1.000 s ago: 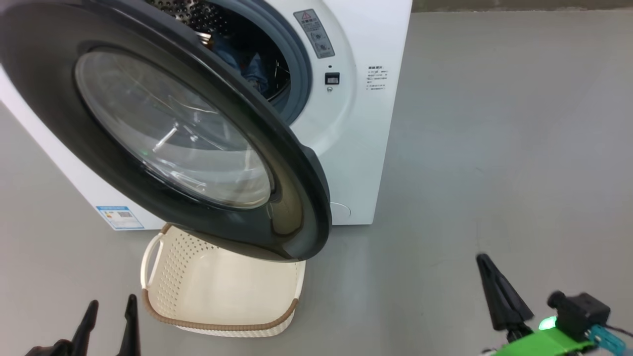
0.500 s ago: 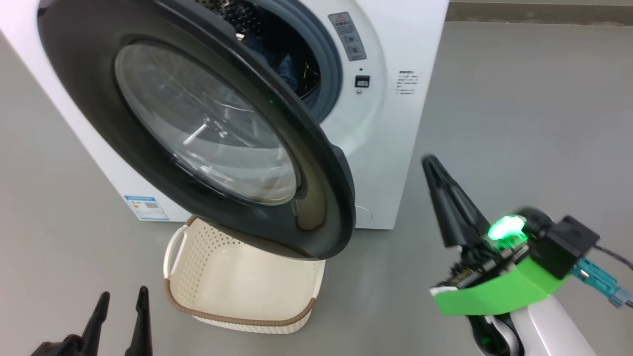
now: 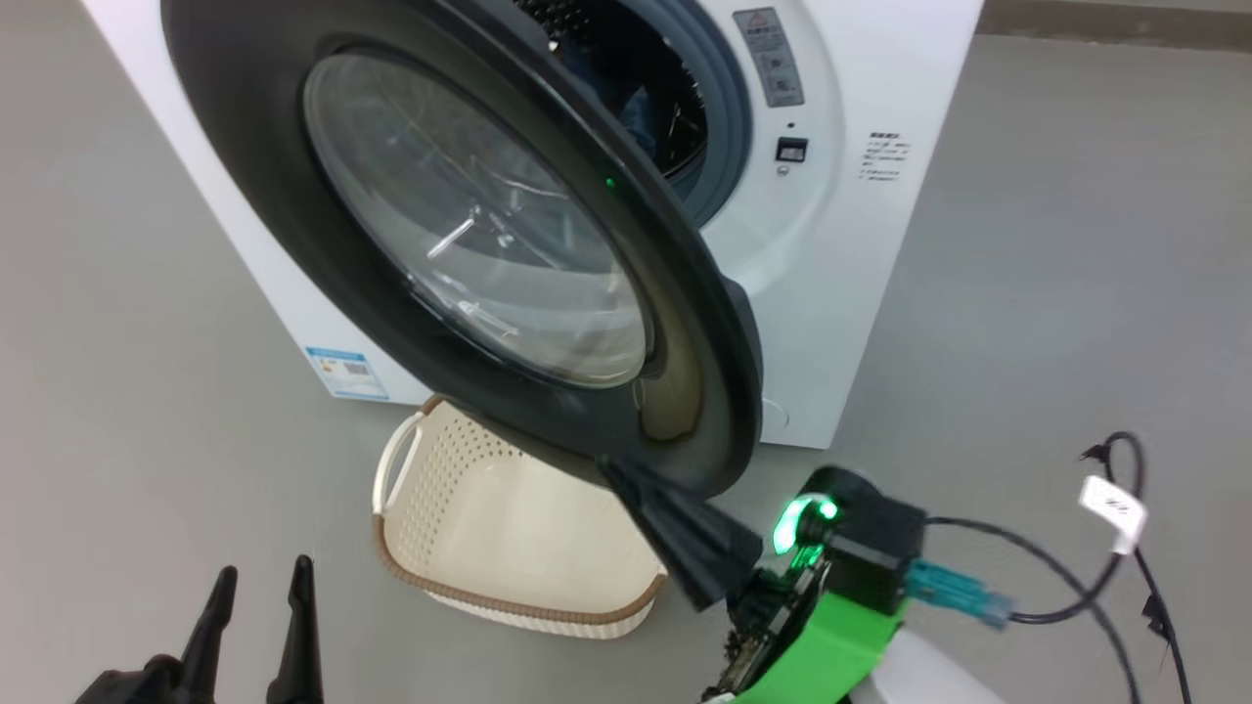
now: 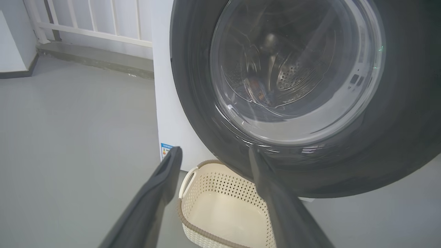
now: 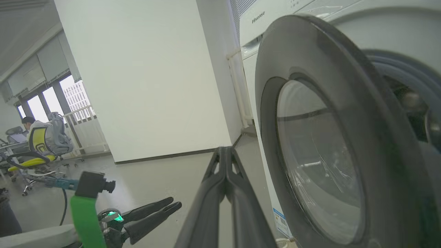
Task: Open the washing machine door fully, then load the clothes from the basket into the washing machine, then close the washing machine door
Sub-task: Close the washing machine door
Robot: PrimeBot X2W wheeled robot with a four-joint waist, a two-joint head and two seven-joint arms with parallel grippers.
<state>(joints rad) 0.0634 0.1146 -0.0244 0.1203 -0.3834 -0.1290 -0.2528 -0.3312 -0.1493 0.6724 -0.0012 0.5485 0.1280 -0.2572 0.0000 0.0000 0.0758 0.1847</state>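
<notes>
right gripper (image 3: 626, 484): fingers pressed together, tip at the lower rim of the washing machine door (image 3: 293, 225); contact unclear
left gripper (image 3: 264, 579): fingers apart, holding nothing, near left
door state: partly swung open, over the basket (image 3: 509, 603)
clothes (image 3: 638, 110): blue fabric inside the washing machine (image 3: 831, 293), far

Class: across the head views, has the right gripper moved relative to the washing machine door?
Yes. The right gripper swung left, from well right of the washing machine door to a spot by its lower rim.
</notes>
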